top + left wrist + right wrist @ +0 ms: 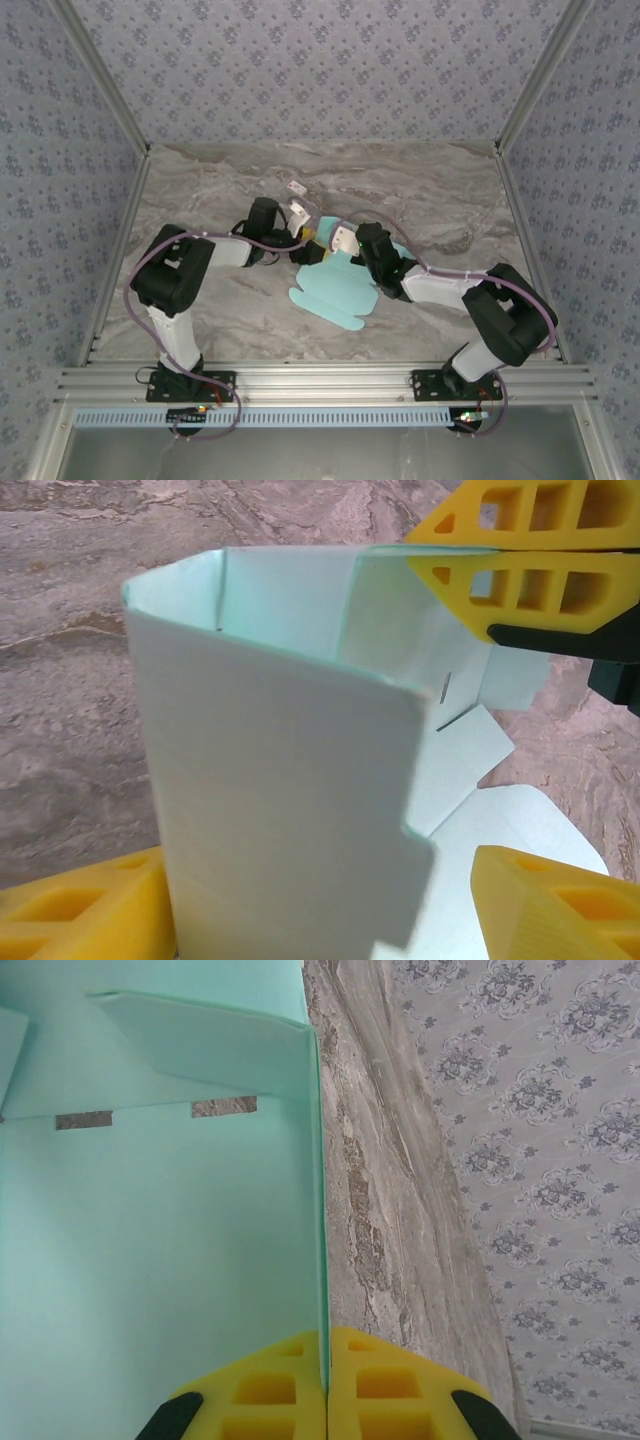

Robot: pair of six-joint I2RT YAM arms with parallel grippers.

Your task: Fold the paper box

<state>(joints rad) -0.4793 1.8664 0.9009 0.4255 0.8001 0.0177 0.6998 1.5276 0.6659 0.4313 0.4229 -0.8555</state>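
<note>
The paper box (335, 290) is a pale blue die-cut sheet lying in the middle of the table, its far part bent upward. In the left wrist view a folded panel of the paper box (280, 800) stands upright between my left gripper's yellow fingers (80, 910), which are spread wide; a gap shows beside the right one. My left gripper (305, 228) is open. My right gripper (326, 1360) is shut on the thin upper edge of a raised panel (150, 1260); its yellow fingertips (520, 555) pinch that edge at the top right of the left wrist view.
A tiny white tag (295, 187) lies on the marble table (440, 190) behind the grippers. Patterned walls close in the left, right and back. An aluminium rail (320, 380) runs along the near edge between the arm bases.
</note>
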